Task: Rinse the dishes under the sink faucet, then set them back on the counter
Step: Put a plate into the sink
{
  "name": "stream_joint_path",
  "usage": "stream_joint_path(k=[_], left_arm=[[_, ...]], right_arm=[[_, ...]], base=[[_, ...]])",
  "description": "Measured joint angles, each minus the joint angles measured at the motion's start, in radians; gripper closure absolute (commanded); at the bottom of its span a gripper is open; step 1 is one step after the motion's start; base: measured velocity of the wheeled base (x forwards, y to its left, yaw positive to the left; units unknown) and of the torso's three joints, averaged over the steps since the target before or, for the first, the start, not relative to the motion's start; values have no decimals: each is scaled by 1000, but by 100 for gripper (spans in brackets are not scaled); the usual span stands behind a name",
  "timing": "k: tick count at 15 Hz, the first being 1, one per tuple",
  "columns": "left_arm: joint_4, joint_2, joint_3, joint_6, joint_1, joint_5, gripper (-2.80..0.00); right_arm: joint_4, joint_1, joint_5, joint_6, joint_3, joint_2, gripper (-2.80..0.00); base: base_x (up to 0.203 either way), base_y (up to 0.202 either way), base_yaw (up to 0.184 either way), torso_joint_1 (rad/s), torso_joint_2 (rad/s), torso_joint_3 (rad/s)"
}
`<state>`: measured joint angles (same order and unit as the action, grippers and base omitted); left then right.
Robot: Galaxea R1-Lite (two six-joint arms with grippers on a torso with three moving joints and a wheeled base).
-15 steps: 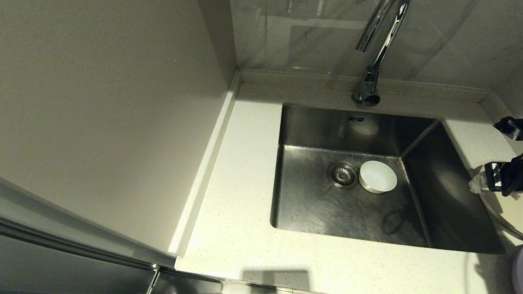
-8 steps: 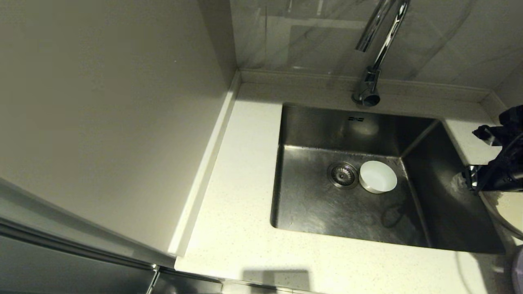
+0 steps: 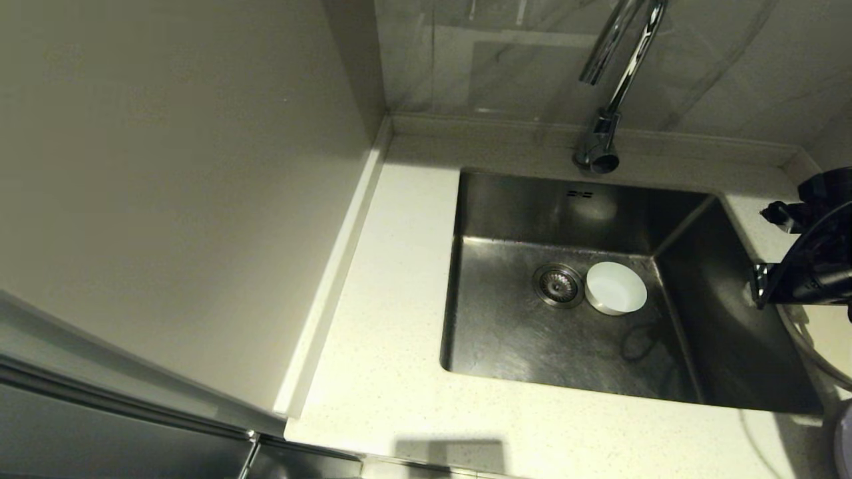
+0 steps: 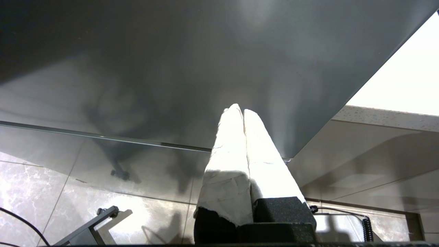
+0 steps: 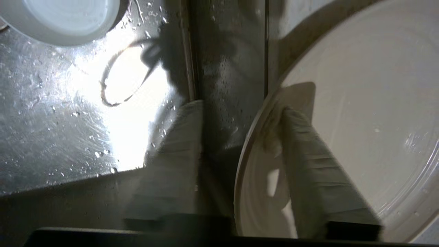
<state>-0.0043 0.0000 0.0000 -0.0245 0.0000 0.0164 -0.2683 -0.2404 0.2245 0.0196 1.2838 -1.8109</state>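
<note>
The right gripper has moved in over the sink edge, jaws open astride the rim of the cream plate on the counter, grasp pending; bowl sits beside the drain; left gripper parked, jaws closed.

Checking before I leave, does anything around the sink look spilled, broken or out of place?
Nothing looks broken. The white bowl sits upright in the sink beside the drain. Water droplets speckle the sink floor. The right gripper straddles the cream plate's rim.
</note>
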Motion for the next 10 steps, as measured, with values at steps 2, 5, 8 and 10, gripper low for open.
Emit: stream_joint_path(k=[2, 5, 8, 10], left_arm=[[0, 0, 0, 0, 0, 0, 0], [0, 0, 0, -1, 0, 0, 0], [0, 0, 0, 0, 0, 0, 0], [0, 0, 0, -1, 0, 0, 0]], right_arm=[[3, 1, 3, 2, 19, -4, 0], [-2, 1, -1, 15, 49, -12, 0], [0, 20, -3, 49, 72, -17, 0], [22, 68, -5, 55, 86, -15, 0]], base=[[0, 0, 0, 0, 0, 0], [0, 0, 0, 0, 0, 0], [0, 0, 0, 0, 0, 0], [0, 0, 0, 0, 0, 0]])
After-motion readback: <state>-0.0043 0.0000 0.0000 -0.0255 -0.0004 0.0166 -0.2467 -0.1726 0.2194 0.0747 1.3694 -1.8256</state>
